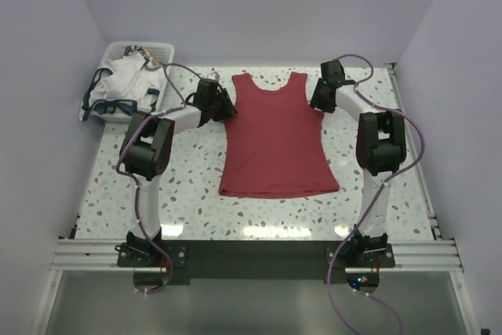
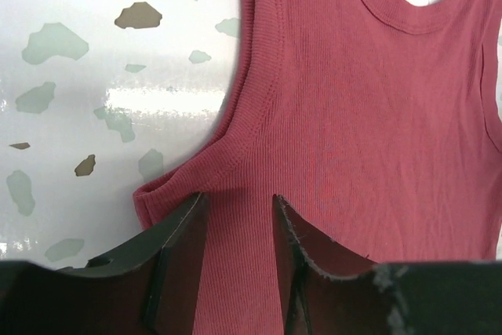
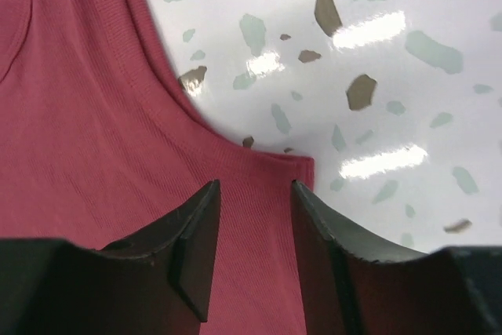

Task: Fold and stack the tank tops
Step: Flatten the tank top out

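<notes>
Terrazzo table (image 1: 188,194) holds the red tank top (image 1: 274,143); left fingers (image 2: 176,260) and right fingers (image 3: 188,249) gape over its underarms.

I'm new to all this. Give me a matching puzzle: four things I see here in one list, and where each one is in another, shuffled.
Things:
1. dark red tank top
2. white tank top
3. left end effector
4. right end effector

Places:
A. in the basket at the far left corner
B. over the red top's underarm corner, robot's right side
C. spread flat on the table
D. over the red top's underarm corner, robot's left side

Pairs: 1-C, 2-A, 3-D, 4-B
</notes>
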